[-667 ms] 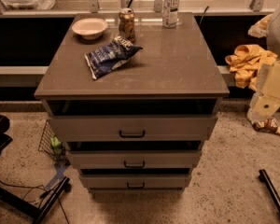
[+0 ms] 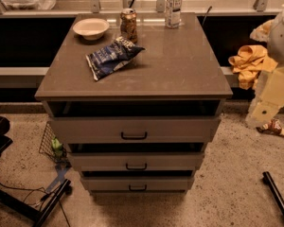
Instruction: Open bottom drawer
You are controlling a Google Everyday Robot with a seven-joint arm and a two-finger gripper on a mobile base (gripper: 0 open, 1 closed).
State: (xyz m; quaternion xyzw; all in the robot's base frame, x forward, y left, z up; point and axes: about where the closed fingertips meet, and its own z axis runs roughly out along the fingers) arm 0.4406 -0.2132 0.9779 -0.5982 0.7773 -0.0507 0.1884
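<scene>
The bottom drawer (image 2: 106, 183) is the lowest of three grey-brown fronts on the cabinet, with a small black bar handle (image 2: 137, 187). A dark gap shows above its front. The middle drawer (image 2: 99, 161) and the wider top drawer (image 2: 85, 129) sit above it, each with a dark gap above its front. My gripper (image 2: 258, 117) is at the lower end of the pale arm at the right edge. It hangs beside the cabinet's right side, higher than the cabinet top, apart from all handles and well above and right of the bottom drawer.
On the cabinet top (image 2: 180, 65) are a white bowl (image 2: 91, 28), a can (image 2: 128, 25), a blue chip bag (image 2: 111, 56) and a bottle (image 2: 173, 1). Yellow cloth (image 2: 248, 63) lies at the right. A wire basket (image 2: 52, 143) and cables are on the floor at the left, a dark bar (image 2: 277, 197) at the lower right.
The arm at the right edge has shifted slightly. The drawers and the things on the cabinet look unchanged.
</scene>
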